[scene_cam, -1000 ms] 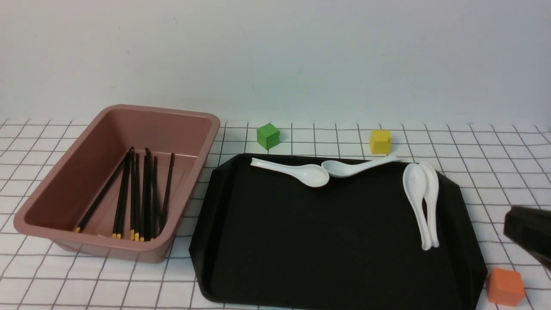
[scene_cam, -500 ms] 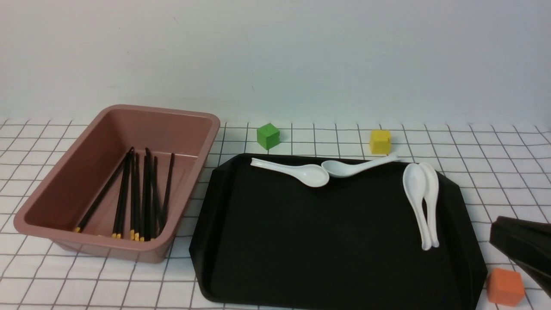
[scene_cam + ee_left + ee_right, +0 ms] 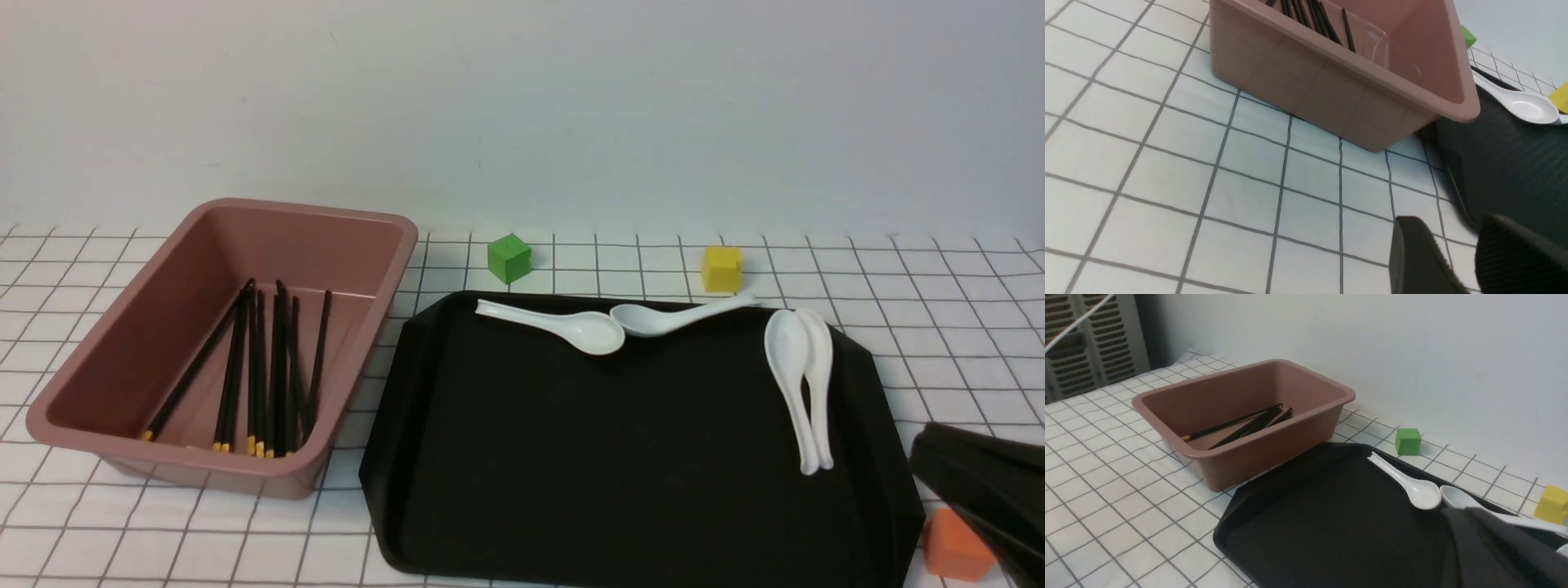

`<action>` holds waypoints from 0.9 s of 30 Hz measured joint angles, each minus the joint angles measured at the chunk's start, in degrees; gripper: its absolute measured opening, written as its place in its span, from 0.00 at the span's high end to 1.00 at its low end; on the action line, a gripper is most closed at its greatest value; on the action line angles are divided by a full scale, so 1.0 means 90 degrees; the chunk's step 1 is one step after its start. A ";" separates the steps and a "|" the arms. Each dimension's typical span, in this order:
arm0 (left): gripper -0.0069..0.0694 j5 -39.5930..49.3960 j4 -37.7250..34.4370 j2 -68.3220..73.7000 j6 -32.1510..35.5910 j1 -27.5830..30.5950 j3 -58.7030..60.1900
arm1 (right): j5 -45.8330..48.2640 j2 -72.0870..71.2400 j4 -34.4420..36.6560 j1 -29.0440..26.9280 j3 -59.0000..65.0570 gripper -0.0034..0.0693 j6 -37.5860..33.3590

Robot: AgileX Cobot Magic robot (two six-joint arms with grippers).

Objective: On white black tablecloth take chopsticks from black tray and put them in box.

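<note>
On the gridded tablecloth the pink-brown box stands at the left. Several black chopsticks with yellow ends lie inside it. The black tray in the middle carries only white spoons. My right gripper hangs shut and empty just off the tray's right edge; in the right wrist view its fingers press together over the tray. My left gripper stands open above the cloth near the box and the tray's corner, with nothing between its fingers.
A green cube and a yellow cube sit behind the tray. An orange cube lies at the front right, partly hidden by my right gripper. A wall closes off the back.
My right gripper has slid left and lower toward the tray's right edge and now covers part of the orange cube. Box, chopsticks and spoons have not moved.
</note>
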 joint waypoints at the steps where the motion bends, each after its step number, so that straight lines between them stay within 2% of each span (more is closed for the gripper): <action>1: 0.60 0.0000 0.0000 0.0000 0.0000 0.0000 0.0000 | -0.0073 -0.0112 0.0064 -0.0124 0.0162 0.93 0.0000; 4: 0.60 0.0000 0.0000 0.0000 0.0000 0.0000 0.0000 | -0.0142 -0.0507 0.0273 -0.0581 0.0579 0.93 0.0000; 7: 0.60 0.0000 0.0000 0.0000 0.0000 0.0000 0.0000 | -0.0023 -0.1076 0.0440 -0.1305 0.1078 0.92 0.0014; 11: 0.60 0.0000 0.0000 0.0000 0.0000 0.0000 0.0000 | 0.0566 -0.1866 0.0453 -0.2073 0.1603 0.92 0.0109; 16: 0.60 0.0000 0.0000 0.0000 0.0000 0.0000 0.0000 | 0.1516 -0.2781 0.0210 -0.2752 0.2015 0.91 0.0143; 20: 0.60 0.0000 0.0000 0.0000 0.0000 0.0000 0.0000 | 0.2076 -0.3198 0.0000 -0.3121 0.2244 0.91 0.0156; 27: 0.60 0.0000 0.0000 0.0000 0.0000 0.0000 0.0000 | 0.2089 -0.3227 -0.0029 -0.3165 0.2244 0.90 0.0164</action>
